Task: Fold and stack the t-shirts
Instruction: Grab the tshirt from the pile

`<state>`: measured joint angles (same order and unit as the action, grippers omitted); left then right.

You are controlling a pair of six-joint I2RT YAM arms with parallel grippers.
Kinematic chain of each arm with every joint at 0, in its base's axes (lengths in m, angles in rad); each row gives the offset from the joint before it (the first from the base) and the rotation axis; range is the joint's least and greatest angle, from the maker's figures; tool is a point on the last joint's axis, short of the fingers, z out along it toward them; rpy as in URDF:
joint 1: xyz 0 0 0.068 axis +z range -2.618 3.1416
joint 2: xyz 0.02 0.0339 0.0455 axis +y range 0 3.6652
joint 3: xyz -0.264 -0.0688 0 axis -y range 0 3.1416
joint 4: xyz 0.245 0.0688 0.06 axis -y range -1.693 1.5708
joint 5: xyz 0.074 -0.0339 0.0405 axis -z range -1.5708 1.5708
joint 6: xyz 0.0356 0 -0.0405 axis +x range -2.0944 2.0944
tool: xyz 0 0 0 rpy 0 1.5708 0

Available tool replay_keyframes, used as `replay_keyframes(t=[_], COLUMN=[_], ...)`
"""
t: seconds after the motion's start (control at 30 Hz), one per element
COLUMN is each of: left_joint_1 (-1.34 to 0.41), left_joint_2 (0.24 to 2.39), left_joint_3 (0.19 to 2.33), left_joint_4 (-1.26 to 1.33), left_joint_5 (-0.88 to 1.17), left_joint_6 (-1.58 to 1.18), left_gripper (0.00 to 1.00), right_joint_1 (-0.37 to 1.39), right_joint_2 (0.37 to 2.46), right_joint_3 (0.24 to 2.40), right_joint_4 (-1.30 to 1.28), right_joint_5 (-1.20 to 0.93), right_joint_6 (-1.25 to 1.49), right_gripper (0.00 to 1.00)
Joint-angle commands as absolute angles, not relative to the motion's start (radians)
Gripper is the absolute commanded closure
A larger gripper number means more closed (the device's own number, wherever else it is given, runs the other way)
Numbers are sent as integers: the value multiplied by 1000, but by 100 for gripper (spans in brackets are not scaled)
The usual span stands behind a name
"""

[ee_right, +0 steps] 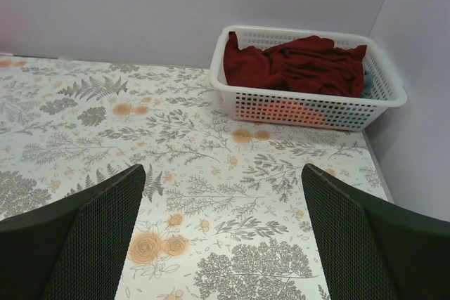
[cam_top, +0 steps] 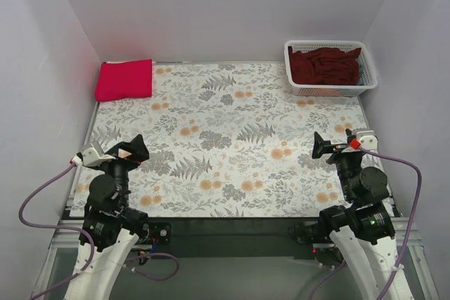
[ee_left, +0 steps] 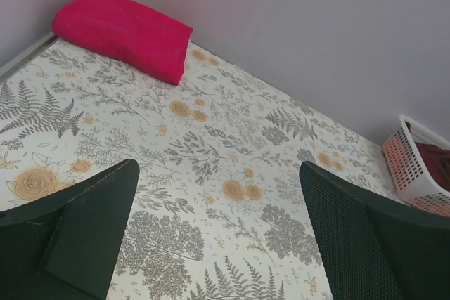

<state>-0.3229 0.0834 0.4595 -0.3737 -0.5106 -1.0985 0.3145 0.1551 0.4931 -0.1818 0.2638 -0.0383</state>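
My L gripper (ee_left: 218, 237) & R gripper (ee_right: 223, 237): both spread wide, empty. 1 folded pink shirt (ee_left: 123, 33) far ahead-left of L. 1 basket (ee_right: 281, 96) ahead-right of R w/ 1 crumpled maroon shirt (ee_right: 295, 64), 1 orange shirt (ee_right: 288, 112) beneath.

Magenta-pink t-shirt (cam_top: 125, 79): folded into a neat flat rectangle, lying in the far-left corner of the worktop (cam_top: 232, 145). Maroon t-shirt (cam_top: 325, 65): unfolded and crumpled, heaped in the basket (cam_top: 327, 90) at my far right. Beneath it I see orange cloth (ee_right: 285, 112) through the lattice. A grey-blue sliver (ee_right: 364, 83) shows at the basket's right end.
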Motion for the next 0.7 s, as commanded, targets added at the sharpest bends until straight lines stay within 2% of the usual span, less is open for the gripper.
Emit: replay_keyframes(t=[0.0, 0.1, 0.2, 0.33, 0.4, 0.5, 0.67], left_joint_1=[-322, -322, -322, -322, -322, -322, -325], left_joint_2=[103, 118, 140, 132, 117, 97, 94], left_joint_3=[482, 472, 471, 454, 453, 446, 442], left_joint_4=[-361, -342, -334, -321, -319, -319, -318], left_joint_5=[-470, -437, -408, -371, -367, -364, -361], left_joint_6=[-1082, -1063, -1062, -1048, -1046, -1042, -1042], left_gripper=[2, 2, 2, 2, 2, 2, 2], right_joint_1=[319, 319, 319, 319, 318, 292, 177], right_joint_2=[175, 228, 377, 730, 871, 1211, 1488], right_joint_3=[506, 534, 598, 750, 902, 1154, 1417], right_joint_4=[-114, -110, -95, -72, -98, -192, -230], right_joint_5=[230, 219, 186, 100, 57, 69, 109], right_joint_6=[-52, -22, 69, 133, 129, 172, 216], right_gripper=[2, 2, 2, 2, 2, 2, 4])
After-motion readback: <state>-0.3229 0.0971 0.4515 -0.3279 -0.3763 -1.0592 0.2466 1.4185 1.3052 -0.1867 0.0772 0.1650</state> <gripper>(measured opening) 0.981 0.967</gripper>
